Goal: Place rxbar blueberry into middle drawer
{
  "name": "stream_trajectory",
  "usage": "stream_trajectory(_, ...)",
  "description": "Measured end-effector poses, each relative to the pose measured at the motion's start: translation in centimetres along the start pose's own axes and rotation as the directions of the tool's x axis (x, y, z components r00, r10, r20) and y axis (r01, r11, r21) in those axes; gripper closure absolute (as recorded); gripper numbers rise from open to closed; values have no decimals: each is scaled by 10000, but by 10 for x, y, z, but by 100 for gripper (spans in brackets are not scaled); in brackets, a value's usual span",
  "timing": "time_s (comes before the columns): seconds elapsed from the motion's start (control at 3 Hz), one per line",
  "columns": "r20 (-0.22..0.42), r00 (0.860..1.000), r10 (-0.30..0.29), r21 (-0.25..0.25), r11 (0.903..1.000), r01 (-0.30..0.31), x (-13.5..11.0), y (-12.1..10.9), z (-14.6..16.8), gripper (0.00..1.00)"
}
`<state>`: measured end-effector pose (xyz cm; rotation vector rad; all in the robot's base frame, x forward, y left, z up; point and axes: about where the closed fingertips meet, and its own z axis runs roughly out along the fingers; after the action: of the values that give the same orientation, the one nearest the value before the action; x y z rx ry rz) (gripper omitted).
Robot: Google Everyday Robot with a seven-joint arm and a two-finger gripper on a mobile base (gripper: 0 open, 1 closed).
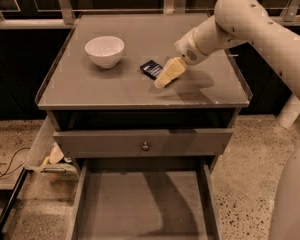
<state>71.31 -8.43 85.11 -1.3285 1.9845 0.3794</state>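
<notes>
The rxbar blueberry (150,68), a small dark navy bar, lies flat on the grey cabinet top (90,89), right of centre. My gripper (165,76) reaches in from the right on the cream arm and rests at the bar's right end, covering part of it. The middle drawer (145,204) is pulled out below the cabinet, towards the camera. Its bare grey floor shows only the arm's shadow.
A white bowl (104,50) stands on the cabinet top, left of the bar. A shut drawer front with a round metal knob (145,145) sits above the open drawer. A small side bin (51,154) with clutter hangs at the cabinet's left. The floor is speckled.
</notes>
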Motion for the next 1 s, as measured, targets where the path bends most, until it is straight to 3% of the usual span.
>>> stream_trajectory(0.33, 4, 10000, 7, -6, 10000, -7, 0, 0, 0, 0)
stream_trajectory(1.0, -102, 9939, 1099, 423, 9931, -1093, 18, -3, 15, 0)
